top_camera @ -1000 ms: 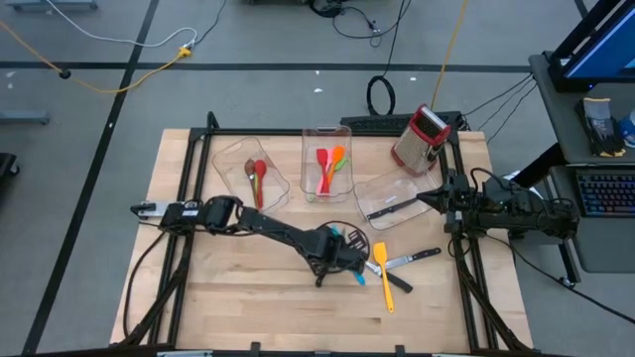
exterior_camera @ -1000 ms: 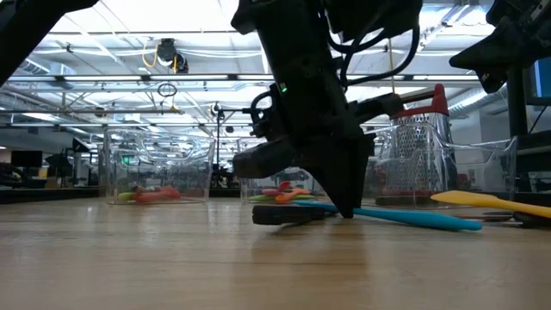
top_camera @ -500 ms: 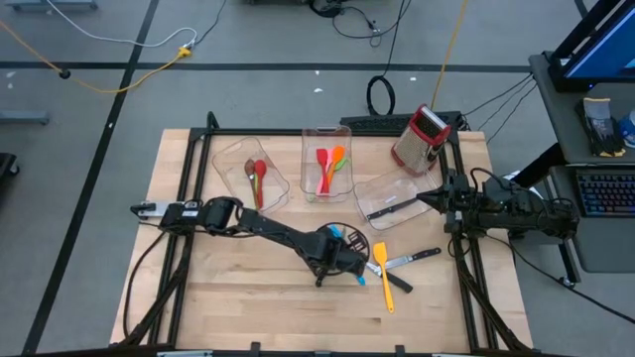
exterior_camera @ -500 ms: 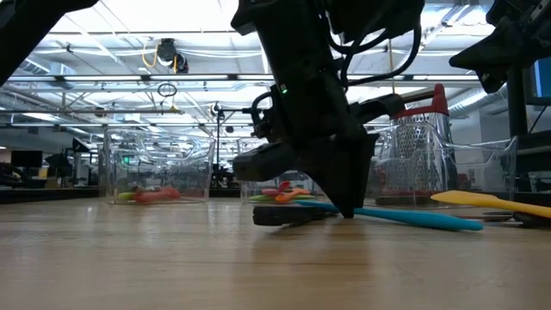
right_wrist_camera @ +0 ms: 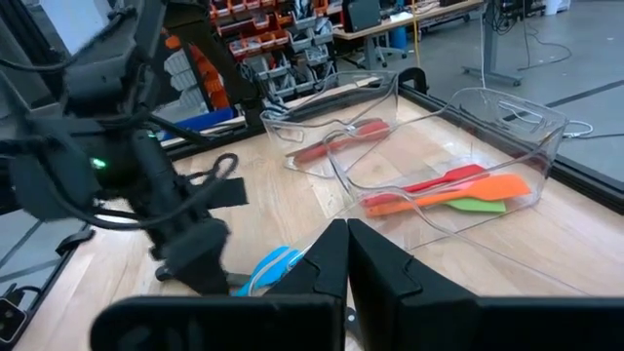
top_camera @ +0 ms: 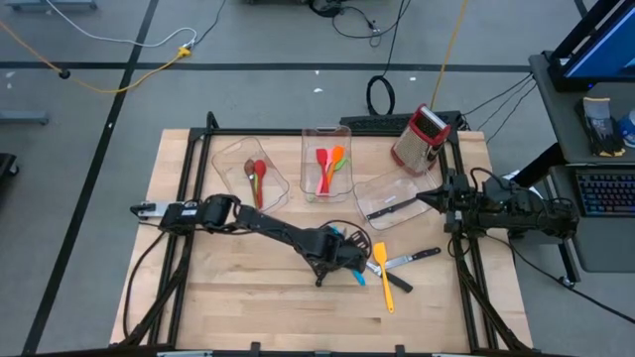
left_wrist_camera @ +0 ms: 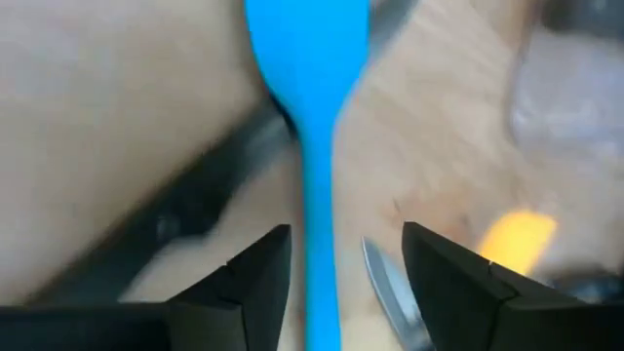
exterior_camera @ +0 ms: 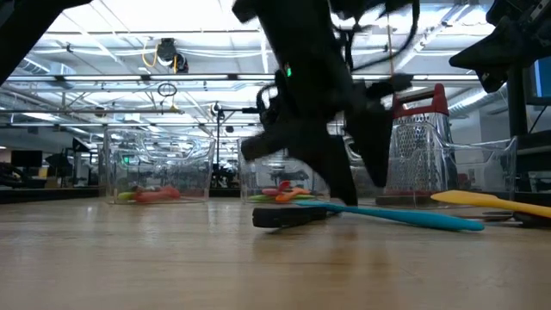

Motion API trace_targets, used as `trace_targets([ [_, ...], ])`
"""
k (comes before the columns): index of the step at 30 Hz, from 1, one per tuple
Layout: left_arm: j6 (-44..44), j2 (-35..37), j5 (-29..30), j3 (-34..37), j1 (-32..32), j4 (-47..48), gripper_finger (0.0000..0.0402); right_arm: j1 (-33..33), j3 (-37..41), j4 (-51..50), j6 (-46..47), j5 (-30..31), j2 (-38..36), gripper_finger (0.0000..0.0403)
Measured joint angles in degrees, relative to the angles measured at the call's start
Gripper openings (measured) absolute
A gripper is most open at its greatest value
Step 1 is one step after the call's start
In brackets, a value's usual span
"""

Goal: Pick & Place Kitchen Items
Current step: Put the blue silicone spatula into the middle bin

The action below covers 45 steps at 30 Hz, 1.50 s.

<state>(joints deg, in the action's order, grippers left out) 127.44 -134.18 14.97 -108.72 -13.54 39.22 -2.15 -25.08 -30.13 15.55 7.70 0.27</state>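
Observation:
A blue spatula [exterior_camera: 413, 218] lies flat on the wooden table, its handle [left_wrist_camera: 317, 244] running between the fingers of my left gripper [left_wrist_camera: 346, 232]. That gripper [exterior_camera: 362, 191] hovers open just above it at mid table, pointing steeply down. A black handle [exterior_camera: 284, 217] lies beside the spatula. A yellow spatula [top_camera: 383, 270] and a black-handled knife [top_camera: 412, 260] lie just to the right. My right gripper [right_wrist_camera: 346, 255] waits shut at the table's right edge [top_camera: 431, 198].
Three clear bins stand at the back: the left bin [top_camera: 236, 159] holds a brown and a red spoon, the middle bin [top_camera: 310, 149] holds red, orange and green utensils, and the right bin [top_camera: 397, 183] holds a knife. A red-topped grater [top_camera: 419, 139] stands at the far right.
My left gripper has opened over the blue spatula's handle and risen a little, tipping less steeply. The spatula stays lying on the table where it was.

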Motion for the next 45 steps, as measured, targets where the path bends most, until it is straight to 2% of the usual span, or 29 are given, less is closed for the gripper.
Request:
trace_targets([
  [8,-3.46,4.07,7.13,-0.25,0.57,1.18,0.0204,-0.02,0.00,-0.15,-0.24,-0.07,0.02,0.0004],
  [15,-6.15,5.22,1.80,-0.31,3.78,11.83,0.0180,-0.02,0.00,-0.10,-0.22,-0.01,0.00,0.0004],
  [20,-10.72,4.31,-4.06,-0.37,6.71,13.41,0.0175,-0.04,0.00,-0.05,-0.22,-0.02,0.00,0.0004],
  [27,-14.36,3.58,-8.01,-0.36,9.41,15.65,0.0175,-0.04,0.00,-0.09,-0.22,0.00,0.01,0.0004],
  [45,-14.42,2.99,-6.00,-0.36,8.74,16.59,0.0179,-0.04,0.00,-0.06,-0.22,0.00,0.02,0.0004],
])
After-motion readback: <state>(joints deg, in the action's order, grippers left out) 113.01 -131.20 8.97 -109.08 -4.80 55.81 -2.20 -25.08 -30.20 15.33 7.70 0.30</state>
